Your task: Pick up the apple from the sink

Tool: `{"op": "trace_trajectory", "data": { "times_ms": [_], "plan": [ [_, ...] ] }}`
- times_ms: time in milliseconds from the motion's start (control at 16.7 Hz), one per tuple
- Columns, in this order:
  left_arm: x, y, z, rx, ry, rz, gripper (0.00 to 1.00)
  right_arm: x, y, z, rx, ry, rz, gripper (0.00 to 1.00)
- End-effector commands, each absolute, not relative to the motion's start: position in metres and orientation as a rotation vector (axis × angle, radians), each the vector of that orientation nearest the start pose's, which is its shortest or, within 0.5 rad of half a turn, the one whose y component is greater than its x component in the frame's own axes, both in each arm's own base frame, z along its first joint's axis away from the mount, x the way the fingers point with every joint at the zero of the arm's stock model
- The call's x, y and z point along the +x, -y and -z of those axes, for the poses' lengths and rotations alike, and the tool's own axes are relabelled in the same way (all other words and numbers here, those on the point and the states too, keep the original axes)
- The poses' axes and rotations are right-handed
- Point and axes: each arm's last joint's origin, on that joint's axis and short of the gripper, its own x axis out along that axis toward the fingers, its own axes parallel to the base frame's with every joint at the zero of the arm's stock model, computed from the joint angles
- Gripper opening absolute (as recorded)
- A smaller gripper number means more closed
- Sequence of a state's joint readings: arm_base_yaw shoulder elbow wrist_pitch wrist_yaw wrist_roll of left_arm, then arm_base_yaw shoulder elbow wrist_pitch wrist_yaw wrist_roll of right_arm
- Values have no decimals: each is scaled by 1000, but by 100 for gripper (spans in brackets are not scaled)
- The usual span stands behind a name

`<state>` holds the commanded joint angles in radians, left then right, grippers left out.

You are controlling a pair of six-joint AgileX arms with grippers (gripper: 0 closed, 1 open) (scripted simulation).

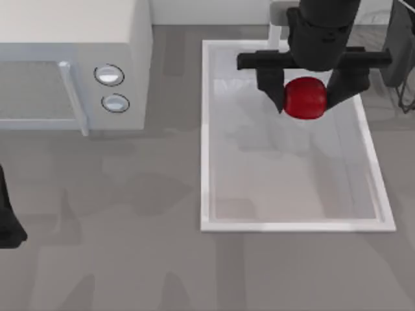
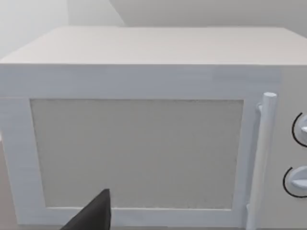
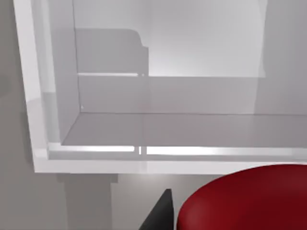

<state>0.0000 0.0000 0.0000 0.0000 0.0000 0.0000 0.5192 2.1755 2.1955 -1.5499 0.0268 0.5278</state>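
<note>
Red, one apple clamped in right gripper above one sink, left gripper's opening unclear

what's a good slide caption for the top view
Right gripper shut on the apple over the sink, beside the microwave.

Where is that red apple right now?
In the top view the apple sits between the fingers of the right end effector, over the far part of the sink, on the table's right side.

White microwave at table's left, door apparently shut
</note>
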Motion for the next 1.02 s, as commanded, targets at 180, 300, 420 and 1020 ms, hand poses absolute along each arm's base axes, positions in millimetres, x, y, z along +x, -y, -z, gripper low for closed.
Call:
{"op": "trace_trajectory", "data": {
  "times_ms": [180, 300, 420, 1020],
  "plan": [
    [106, 1, -160, 0, 0, 0, 100, 365, -202, -288, 2, -1518, -2, 0],
    [106, 1, -160, 0, 0, 0, 100, 362, -178, -295, 4, -1512, -4, 0],
    [106, 1, -160, 0, 0, 0, 100, 354, -146, -299, 3, -1516, 0, 0],
    [106, 1, -160, 0, 0, 0, 100, 245, -1, -273, 6, -1583, 9, 0]
  ]
}}
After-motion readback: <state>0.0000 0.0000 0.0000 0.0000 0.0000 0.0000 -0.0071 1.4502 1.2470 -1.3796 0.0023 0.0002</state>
